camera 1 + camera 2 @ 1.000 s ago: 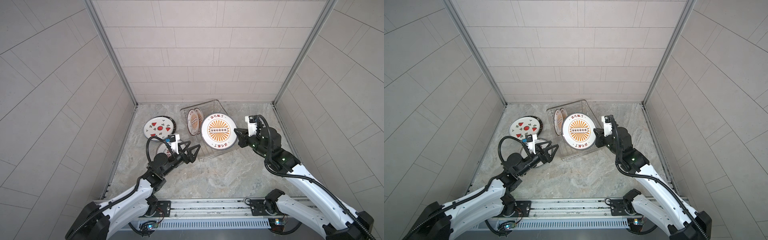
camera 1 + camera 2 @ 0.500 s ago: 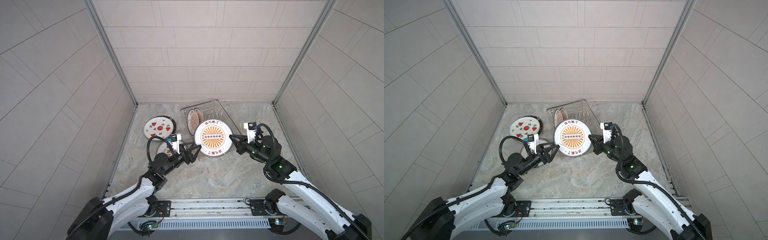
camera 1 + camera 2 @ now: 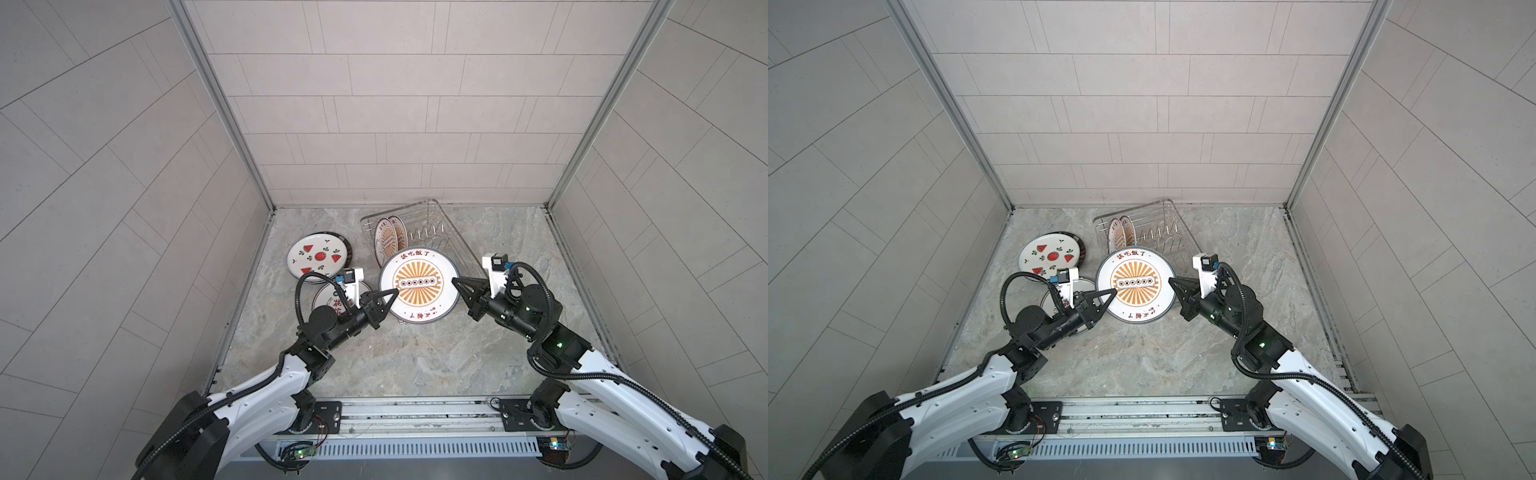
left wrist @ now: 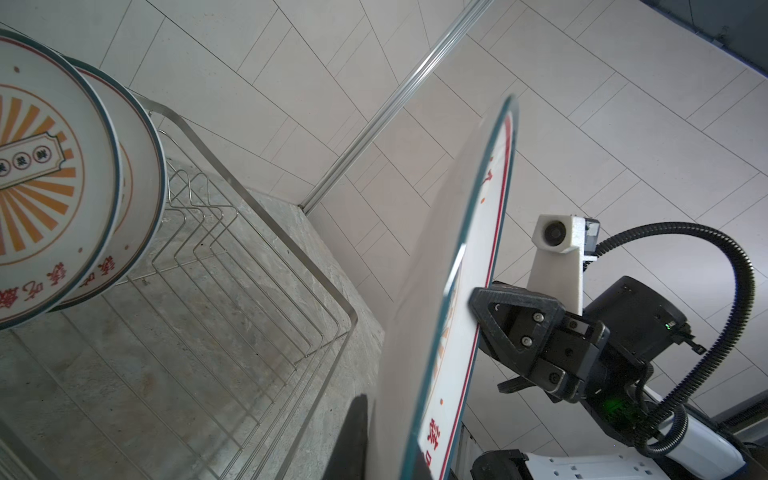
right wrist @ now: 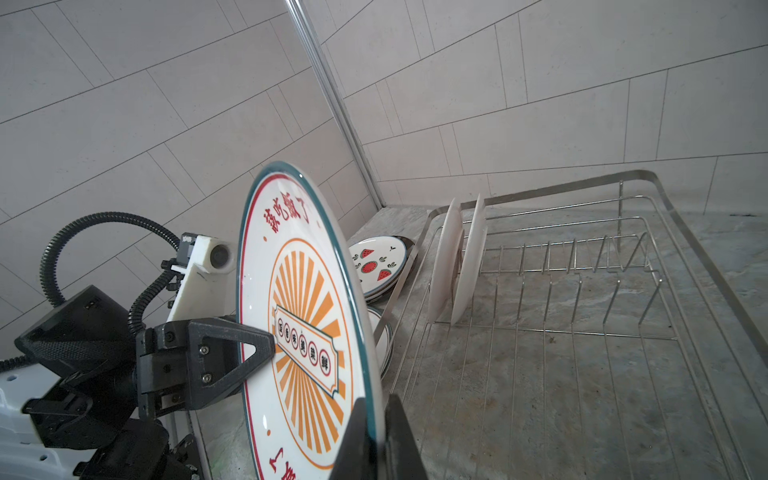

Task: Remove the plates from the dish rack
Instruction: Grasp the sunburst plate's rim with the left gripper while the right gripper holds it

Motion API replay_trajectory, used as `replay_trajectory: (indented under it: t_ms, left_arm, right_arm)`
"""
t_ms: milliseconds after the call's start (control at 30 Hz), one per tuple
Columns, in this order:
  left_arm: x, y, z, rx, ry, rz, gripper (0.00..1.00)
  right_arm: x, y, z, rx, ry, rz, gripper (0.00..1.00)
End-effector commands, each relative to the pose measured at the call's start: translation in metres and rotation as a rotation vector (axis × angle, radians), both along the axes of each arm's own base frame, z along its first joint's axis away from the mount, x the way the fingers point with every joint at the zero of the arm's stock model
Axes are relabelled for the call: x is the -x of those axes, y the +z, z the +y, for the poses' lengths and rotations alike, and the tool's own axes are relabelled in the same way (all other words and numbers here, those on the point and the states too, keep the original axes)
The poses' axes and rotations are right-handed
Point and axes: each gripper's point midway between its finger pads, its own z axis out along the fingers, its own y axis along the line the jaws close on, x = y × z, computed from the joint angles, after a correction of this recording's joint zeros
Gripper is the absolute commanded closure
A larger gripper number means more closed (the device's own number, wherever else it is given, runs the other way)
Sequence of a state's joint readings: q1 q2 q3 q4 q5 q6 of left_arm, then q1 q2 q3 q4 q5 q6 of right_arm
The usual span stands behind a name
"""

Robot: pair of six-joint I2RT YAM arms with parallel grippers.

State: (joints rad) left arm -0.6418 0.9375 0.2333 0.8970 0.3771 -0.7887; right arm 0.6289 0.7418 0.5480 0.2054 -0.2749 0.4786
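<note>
Orange-sunburst plate [image 3: 417,286] is suspended over the bench [image 3: 395,357] at the near edge of the dish rack [image 3: 428,235]. The left tool [image 3: 392,294] is clamped on one rim and the right tool [image 3: 456,283] on the opposite rim. Two plates [image 3: 388,241] stand upright in the rack's left end, and a watermelon plate [image 3: 318,255] lies on the bench beside it.

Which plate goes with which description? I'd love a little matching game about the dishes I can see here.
Things:
1. front sunburst plate
2. watermelon plate
3. two rear sunburst plates

States:
A. standing upright in the dish rack
B. clamped at opposite edges by the left gripper and the right gripper
C. lying flat on a dark-rimmed plate, left of the rack

Pairs: 1-B, 2-C, 3-A
</note>
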Motion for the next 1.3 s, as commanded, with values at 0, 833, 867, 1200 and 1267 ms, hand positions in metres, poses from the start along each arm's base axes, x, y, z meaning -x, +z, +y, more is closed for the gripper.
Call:
replay_trajectory:
  t_ms: [0, 833, 867, 1200, 1267]
  left_arm:
    - [0.004, 0.006, 0.002, 0.031, -0.006, -0.018, 0.93]
    - [-0.008, 0.006, 0.032, 0.075, 0.170, 0.021, 1.00]
    - [-0.009, 0.007, 0.034, 0.079, 0.174, 0.023, 1.00]
    - [-0.026, 0.002, 0.081, 0.173, 0.366, 0.099, 1.00]
    - [-0.028, -0.002, 0.090, 0.175, 0.415, 0.113, 1.00]
  right_arm:
    - [0.001, 0.025, -0.003, -0.031, -0.028, -0.094, 1.00]
    - [-0.001, -0.008, 0.018, 0.063, -0.025, -0.019, 0.07]
    - [-0.002, -0.008, 0.019, 0.066, -0.025, -0.023, 0.07]
    - [0.006, -0.018, 0.044, 0.087, 0.037, -0.052, 0.07]
    - [0.010, -0.019, 0.054, 0.107, 0.053, -0.067, 0.08]
